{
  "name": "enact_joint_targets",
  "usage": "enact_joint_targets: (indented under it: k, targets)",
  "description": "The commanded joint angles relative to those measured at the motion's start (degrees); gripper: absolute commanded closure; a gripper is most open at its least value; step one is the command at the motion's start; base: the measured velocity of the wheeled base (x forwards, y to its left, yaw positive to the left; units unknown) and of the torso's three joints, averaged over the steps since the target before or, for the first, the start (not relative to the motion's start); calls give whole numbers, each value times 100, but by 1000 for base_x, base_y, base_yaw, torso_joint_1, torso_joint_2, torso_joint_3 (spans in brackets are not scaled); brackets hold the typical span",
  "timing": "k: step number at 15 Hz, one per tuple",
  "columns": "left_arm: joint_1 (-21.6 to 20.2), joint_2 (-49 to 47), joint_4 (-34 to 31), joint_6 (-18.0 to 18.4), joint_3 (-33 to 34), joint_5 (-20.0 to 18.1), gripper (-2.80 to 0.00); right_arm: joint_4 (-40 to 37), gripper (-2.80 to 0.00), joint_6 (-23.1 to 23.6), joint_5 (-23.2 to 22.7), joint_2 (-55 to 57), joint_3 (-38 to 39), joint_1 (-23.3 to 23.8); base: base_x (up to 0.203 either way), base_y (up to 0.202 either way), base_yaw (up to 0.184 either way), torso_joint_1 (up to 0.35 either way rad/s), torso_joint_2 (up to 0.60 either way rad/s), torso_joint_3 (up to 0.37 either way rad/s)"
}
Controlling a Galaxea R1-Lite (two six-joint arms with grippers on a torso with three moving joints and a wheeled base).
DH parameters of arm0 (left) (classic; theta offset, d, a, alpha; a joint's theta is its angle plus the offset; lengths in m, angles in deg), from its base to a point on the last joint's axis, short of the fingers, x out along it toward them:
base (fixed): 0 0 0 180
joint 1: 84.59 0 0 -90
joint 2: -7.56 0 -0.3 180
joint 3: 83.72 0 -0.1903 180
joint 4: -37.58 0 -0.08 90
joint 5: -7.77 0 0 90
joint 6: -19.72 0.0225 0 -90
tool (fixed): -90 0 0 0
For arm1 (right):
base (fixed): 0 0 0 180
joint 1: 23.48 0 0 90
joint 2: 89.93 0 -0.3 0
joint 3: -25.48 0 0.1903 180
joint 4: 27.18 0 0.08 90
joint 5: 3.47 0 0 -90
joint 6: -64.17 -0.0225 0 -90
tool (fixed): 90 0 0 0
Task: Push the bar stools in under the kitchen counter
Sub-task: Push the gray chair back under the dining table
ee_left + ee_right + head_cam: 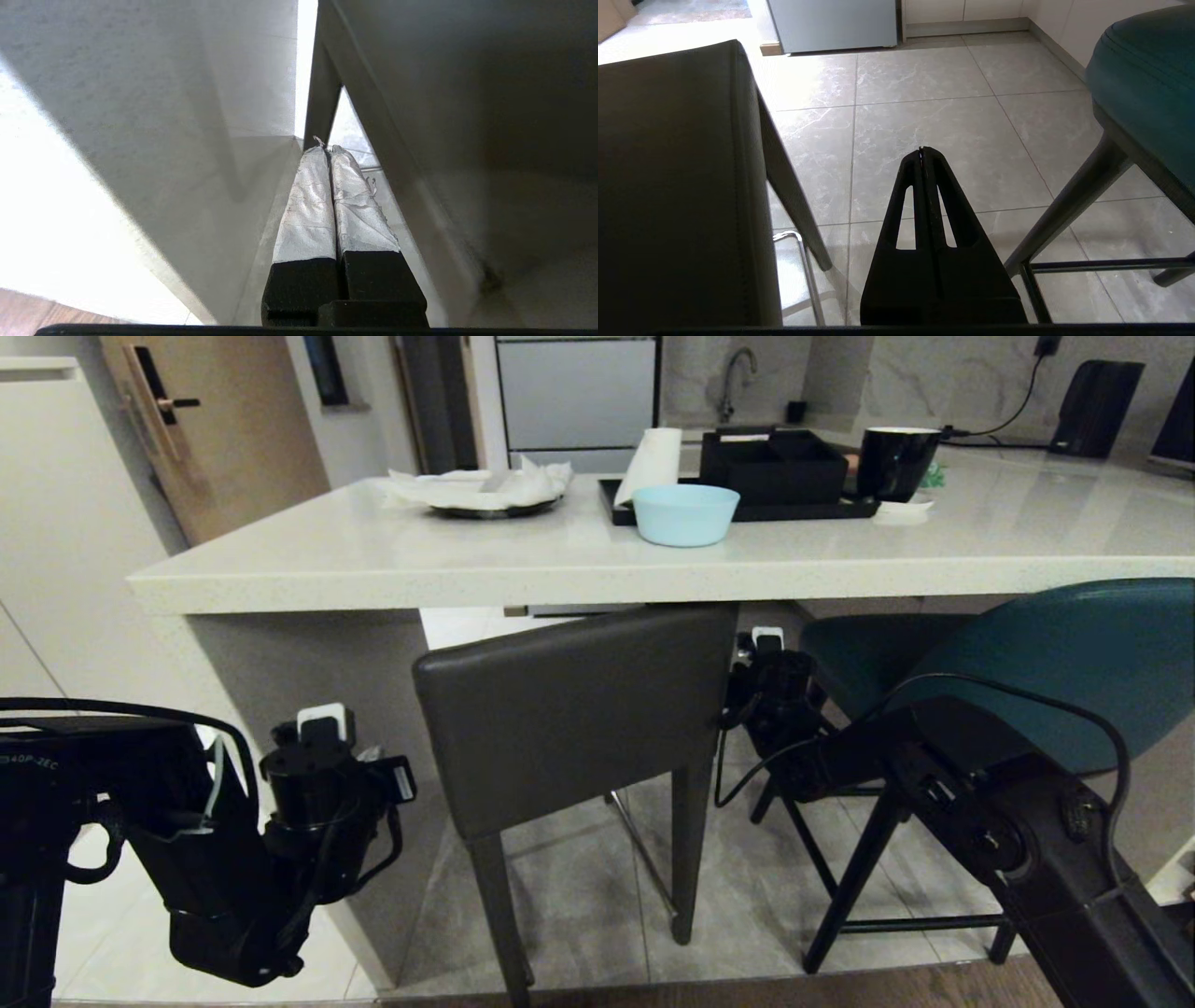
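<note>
1. At eight o'clock in the head view, the left gripper (322, 723) is seen beside the slab side panel (308, 663) of the desk (560, 560), just left of the grey stool (569, 709); its taped fingers (310, 200) are pressed together on nothing, probably so that the stool can be pushed with a blunt tip.
2. At centre, the grey stool's back is set just beneath the desk edge; its seat is hidden behind it.
3. Between the stools, the right gripper (767, 639) is held with its fingers (924, 186) closed and empty.
4. At three o'clock, the teal stool (1055, 663) stands partly under the desk, cut off by the frame and masked by the right arm (980, 803); how far in it sits cannot be judged.
</note>
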Motion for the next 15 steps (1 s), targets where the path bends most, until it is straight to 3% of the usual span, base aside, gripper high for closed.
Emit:
enact_joint_targets:
  k: [1, 7, 15]
  targets:
    - [-104, -101, 21, -12, -125, 21, 0, 82, 0, -2, -8, -190, 230, -77, 0, 0, 0, 0, 0, 0]
    - [-243, 0, -679, 26, -776, 22, 0, 872, 0, 3, -26, -858, 1738, -261, 0, 0, 0, 0, 0, 0]
    - [-675, 355, -960, 32, -884, -229, 0, 2080, 0, 60, -33, -1892, 3737, -1171, 0, 0, 0, 0, 0, 0]
